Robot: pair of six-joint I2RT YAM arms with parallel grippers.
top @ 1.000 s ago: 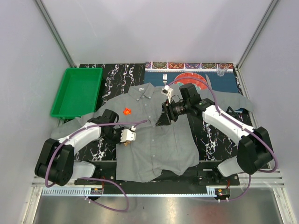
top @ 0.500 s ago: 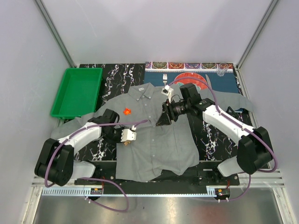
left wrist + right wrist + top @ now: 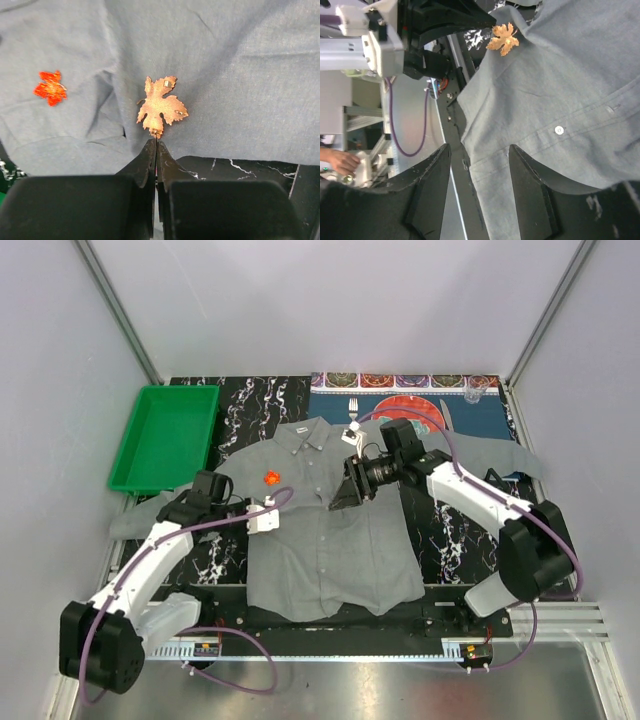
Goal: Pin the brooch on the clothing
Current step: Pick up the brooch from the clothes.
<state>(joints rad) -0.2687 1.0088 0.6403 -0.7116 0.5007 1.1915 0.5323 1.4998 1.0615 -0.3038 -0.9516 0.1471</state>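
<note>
One green tray (image 3: 165,435) beside shirt (image 3: 330,540) | left gripper (image 3: 156,142) clenched on brooch (image 3: 161,105) | right gripper (image 3: 480,147) released

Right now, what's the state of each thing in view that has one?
left gripper, shut on the brooch's stem
brooch, held at the shirt's edge, not pinned as far as shows
right gripper, open, empty, above the shirt
shirt, spread flat, front up, placket closed
orange leaf, lying on the shirt's chest; pinned or loose, cannot tell
green tray, upright, nothing seen in it
</note>
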